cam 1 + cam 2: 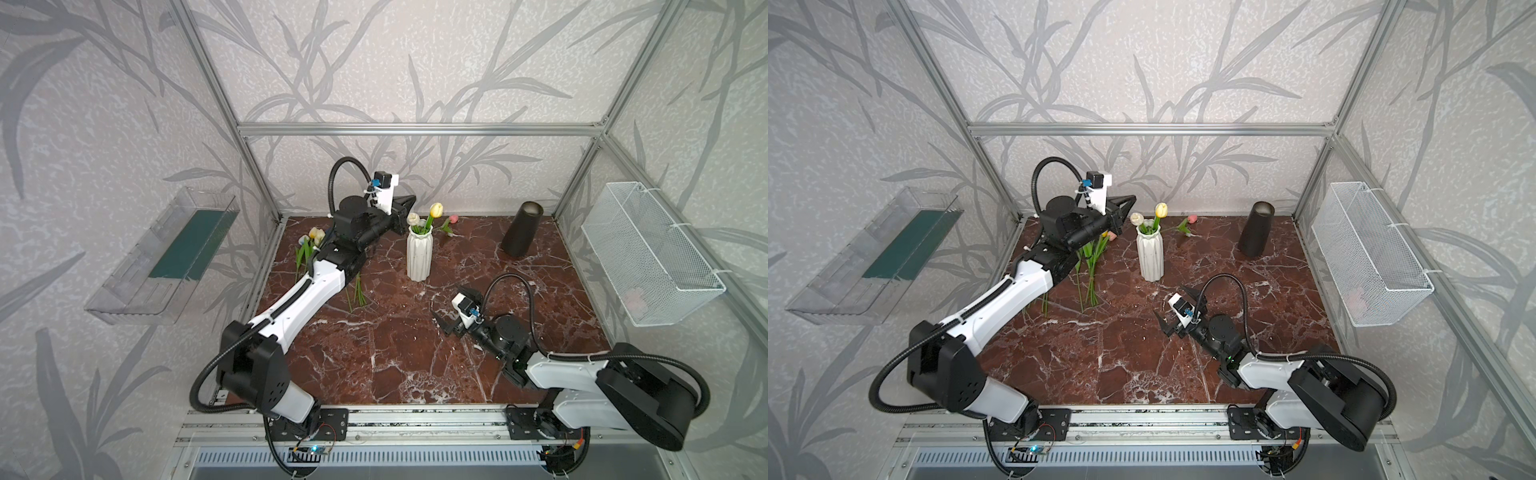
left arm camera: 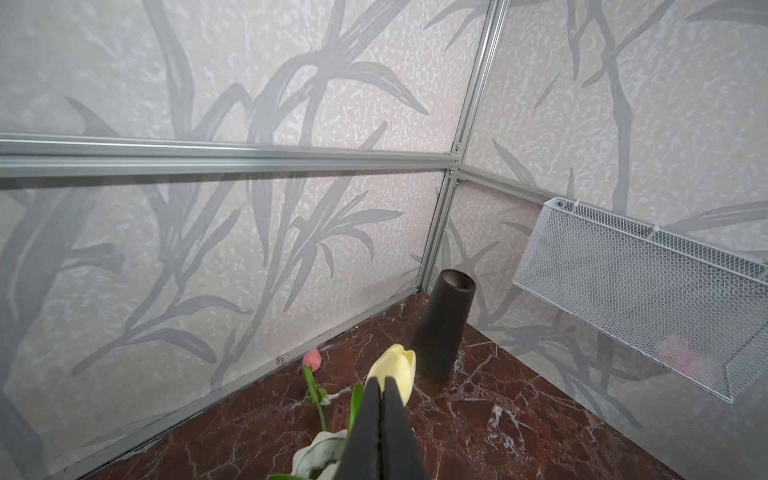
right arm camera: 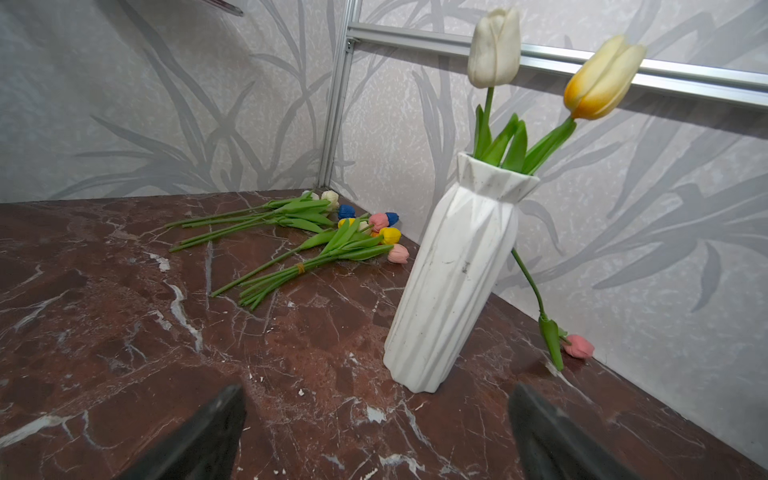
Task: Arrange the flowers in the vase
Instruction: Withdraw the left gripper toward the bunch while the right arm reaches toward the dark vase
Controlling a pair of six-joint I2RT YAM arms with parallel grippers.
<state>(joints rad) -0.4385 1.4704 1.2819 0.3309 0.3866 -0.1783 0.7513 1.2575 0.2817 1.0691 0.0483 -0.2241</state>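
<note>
Left claw (image 1: 410, 199): jaws pressed together. The left wrist view shows nothing between them. It hangs in the air just beside the blooms of the white vase (image 1: 419, 253), on their 9 o'clock side.

Right claw (image 1: 452, 307): jaws wide apart and empty. It sits low over the marble table (image 1: 374, 353), just off centre toward 3 o'clock, and points at the vase.

View differences:
- In both top views my left arm covers much of the loose tulips (image 1: 1090, 251) at 10 o'clock on the table.
- Only the right wrist view lays them out. Long green stems lie flat on the marble with the heads toward the far-left corner, in blue, yellow, pink and white. One bunch is tied with a tan band (image 3: 300, 268).
- Only the left wrist view shows my closed fingertips (image 2: 365, 415) up close, with the yellow tulip (image 2: 395, 370) right behind them.
- Only the top views show the clear shelf (image 1: 166, 257) on the left wall.
- The black vase (image 1: 521, 230), at 1 o'clock on the table, is outside the right wrist view.

Flowers in the vase: two. The white tulip (image 3: 494, 43) stands upright. The yellow tulip, orange at its base, leans toward 1 o'clock. Green leaves crowd the rim.

A pink tulip (image 3: 579, 345) lies on the table behind the vase, its head against the far wall.
</note>
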